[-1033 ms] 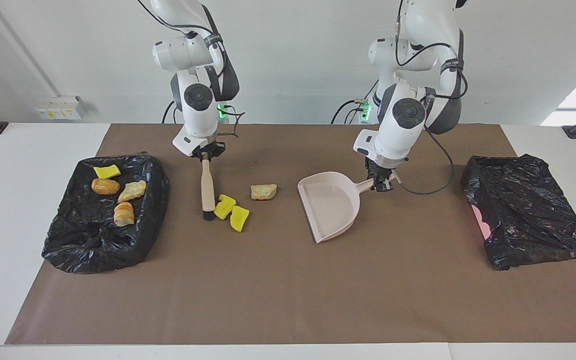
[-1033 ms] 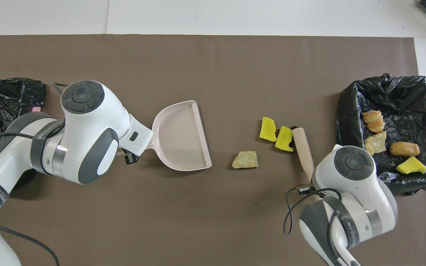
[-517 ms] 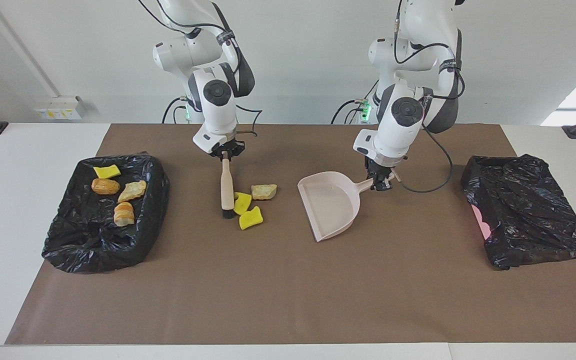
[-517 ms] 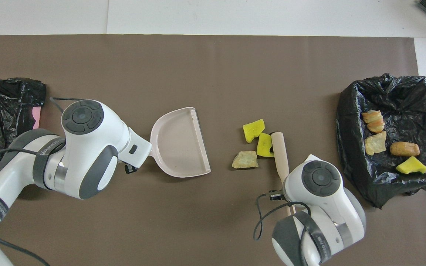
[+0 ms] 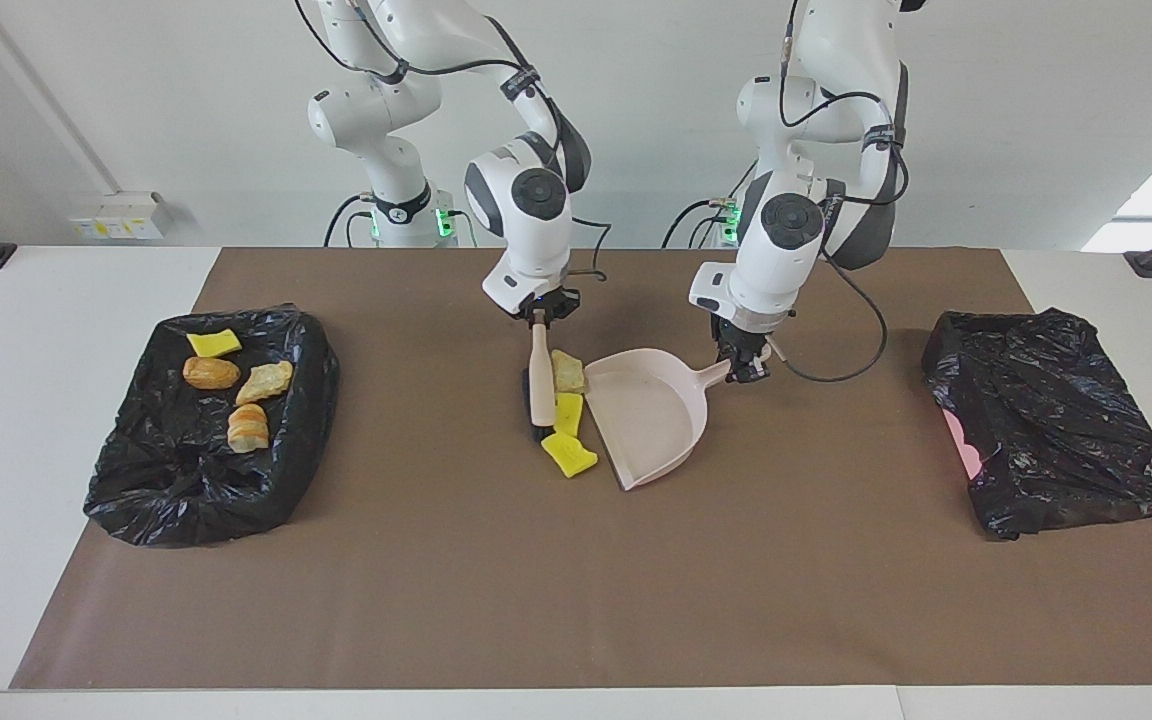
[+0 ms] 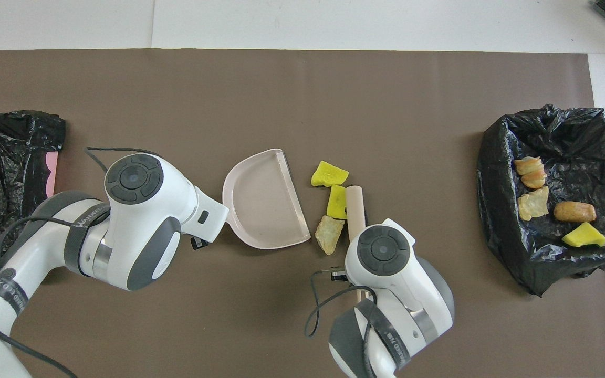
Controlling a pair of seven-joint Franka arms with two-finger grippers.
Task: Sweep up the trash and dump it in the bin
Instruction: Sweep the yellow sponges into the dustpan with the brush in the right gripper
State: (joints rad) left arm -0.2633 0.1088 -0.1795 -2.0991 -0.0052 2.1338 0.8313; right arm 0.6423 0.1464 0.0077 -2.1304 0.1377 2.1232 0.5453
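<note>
My right gripper [image 5: 539, 318] is shut on the top of a wooden brush [image 5: 542, 385], whose dark bristles rest on the mat. Three pieces of trash lie between the brush and the open lip of the pale pink dustpan [image 5: 648, 415]: a tan lump [image 5: 567, 370] and two yellow chunks [image 5: 568, 413] [image 5: 569, 458]. My left gripper [image 5: 746, 365] is shut on the dustpan's handle. From overhead, the brush [image 6: 355, 207], tan lump [image 6: 329, 233], yellow chunks [image 6: 337, 202] [image 6: 329, 175] and dustpan [image 6: 263, 202] show, while both grippers are hidden under their wrists.
A bin lined with a black bag [image 5: 266, 480] sits at the right arm's end and holds several more scraps [image 5: 211, 373]. A second black-bagged bin [image 5: 1051, 420], with pink showing at one edge, stands at the left arm's end. A brown mat [image 5: 576, 600] covers the table.
My right arm swept the brush toward the dustpan, pushing the three scraps up to its lip. The dustpan shifted slightly toward them.
</note>
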